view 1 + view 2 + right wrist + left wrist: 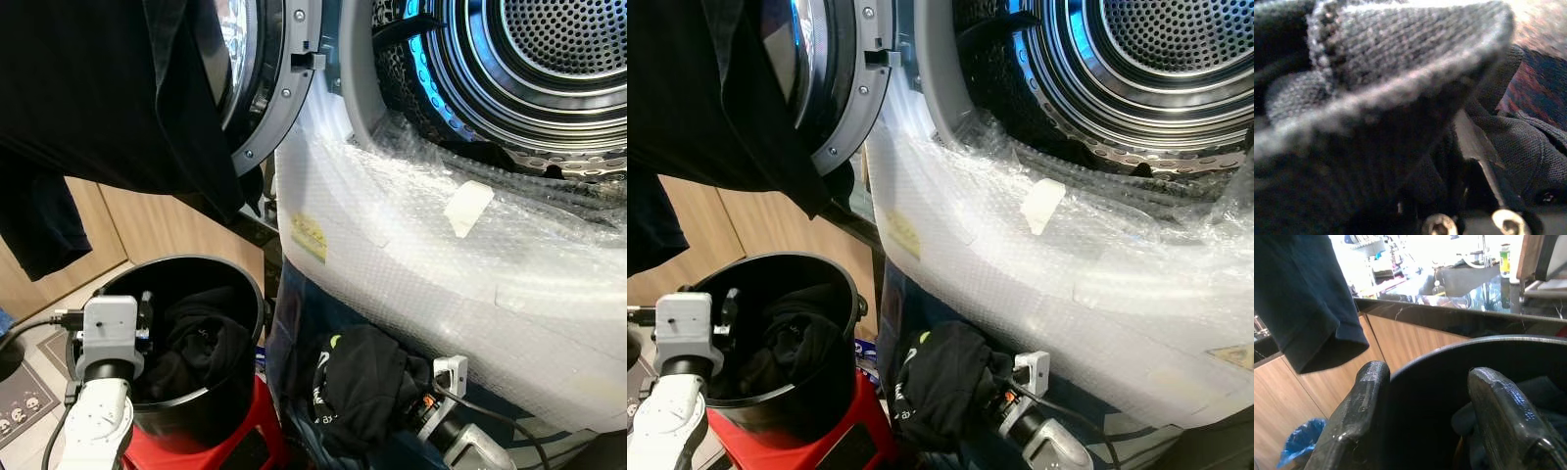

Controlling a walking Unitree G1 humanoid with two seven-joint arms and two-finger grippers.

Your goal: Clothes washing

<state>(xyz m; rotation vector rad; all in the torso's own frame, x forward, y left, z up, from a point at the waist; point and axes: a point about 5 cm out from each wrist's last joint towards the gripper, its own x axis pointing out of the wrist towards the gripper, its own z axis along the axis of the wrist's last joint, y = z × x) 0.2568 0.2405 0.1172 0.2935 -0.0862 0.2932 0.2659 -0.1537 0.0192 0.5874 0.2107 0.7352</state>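
Observation:
A black bucket (pixel 257 294) on a red stool (pixel 250 431) holds dark clothes (pixel 201 343). My left gripper (pixel 1427 374) is open above the left side of the bucket. Low down in front of the washing machine, my right gripper (pixel 397 392) is shut on a bunched black garment (pixel 358 387), whose knit cloth (pixel 1381 58) drapes over the fingers. The machine's drum (pixel 549 59) stands open at the upper right. Another dark garment (pixel 98 88) hangs over the open door (pixel 265 78).
Bubble wrap (pixel 411 255) covers the machine's front below the drum opening. Wooden cabinets (pixel 167 225) stand behind the bucket under a dark counter (pixel 1449 318). A blue bag (pixel 1300 440) lies on the floor by the cabinets. A patterned mat (pixel 24 392) lies at the far left.

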